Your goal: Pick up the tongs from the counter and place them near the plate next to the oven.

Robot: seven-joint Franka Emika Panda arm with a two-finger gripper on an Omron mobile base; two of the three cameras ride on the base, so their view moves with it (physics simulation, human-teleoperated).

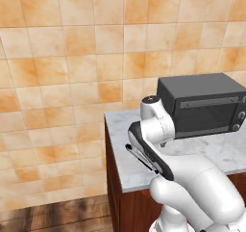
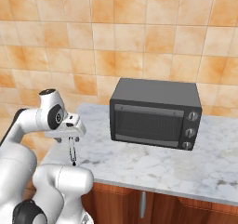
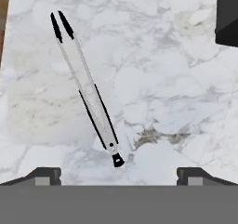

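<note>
Tongs point(image 3: 87, 86) lie flat on the counter point(image 3: 176, 107), seen in the hand view as a long thin silvery strip running on a slant. Their two dark tips sit at the upper left of that view, slightly apart from each other, and their joined end with its small black cap points toward the lower middle. The gripper point(image 3: 119, 174) is spread wide, its two dark fingertips point(image 3: 45, 174) standing far apart at the bottom of the hand view with nothing between them. The capped end of the tongs falls between the two fingertips, a little to the left of midway, and just above their line; the rest of the utensil slants away up and to the left. No contact shows between fingers and metal.

From the right base view the gripper point(image 2: 70, 135) hangs over the left end of the counter point(image 2: 153, 165), with the tongs point(image 2: 73, 152) showing as a thin line directly beneath it. A dark toaster oven point(image 2: 155, 111) stands on the marble to the right, well apart from the tongs. Orange-tan tiles point(image 1: 62, 58) cover the wall behind.
</note>
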